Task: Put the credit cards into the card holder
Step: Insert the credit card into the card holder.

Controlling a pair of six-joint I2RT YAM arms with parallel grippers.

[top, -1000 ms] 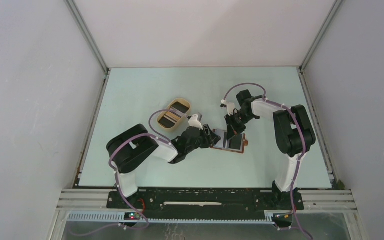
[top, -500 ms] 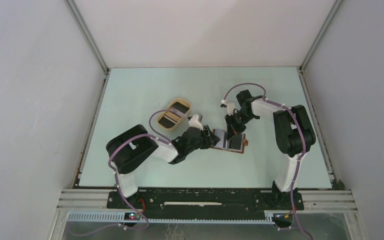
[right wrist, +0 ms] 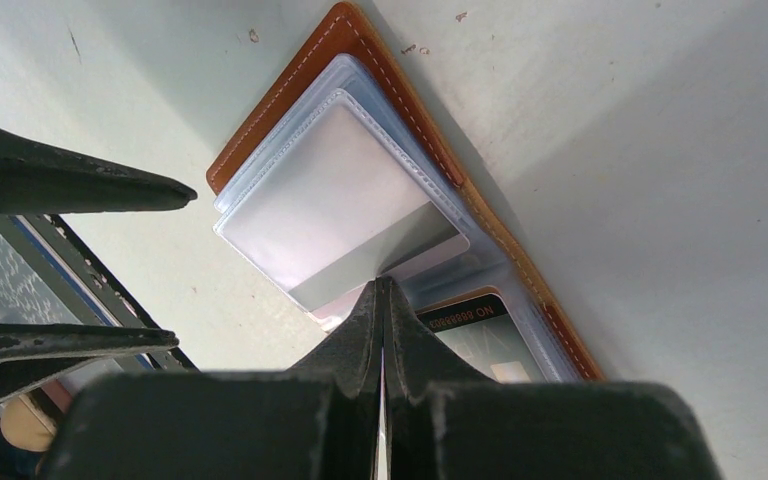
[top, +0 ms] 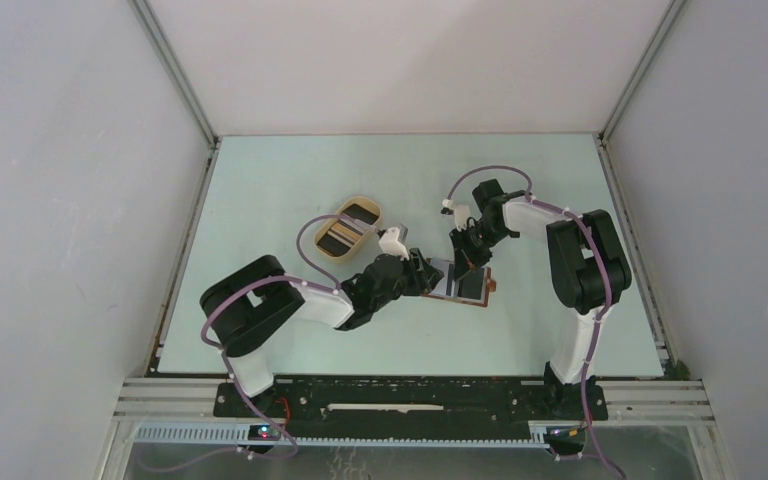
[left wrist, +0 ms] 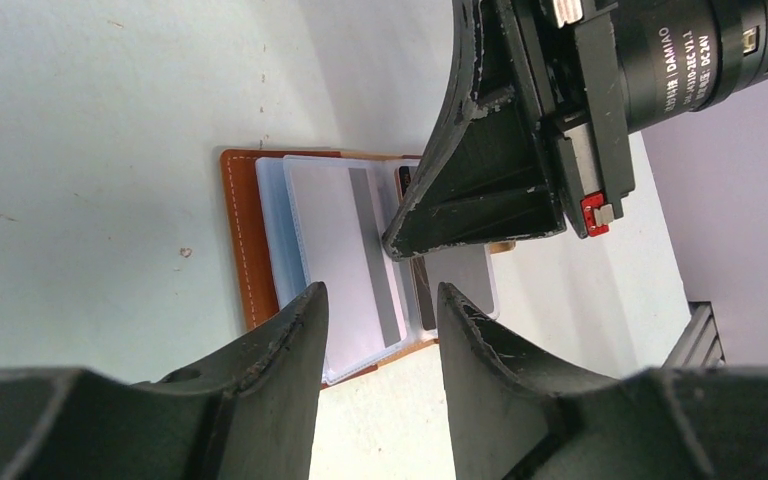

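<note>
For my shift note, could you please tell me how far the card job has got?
Done: the card holder lies open, with a grey striped card in a clear sleeve. In hand: no card; the right gripper, shut, touches near the fold, and the left gripper stands open beside it. Left: cards in the tan tray.

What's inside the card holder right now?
Clear sleeves in the open card holder; the top one holds a grey striped card. A dark card shows on the other half, partly covered by the shut right gripper. Lower sleeves are hidden.
</note>
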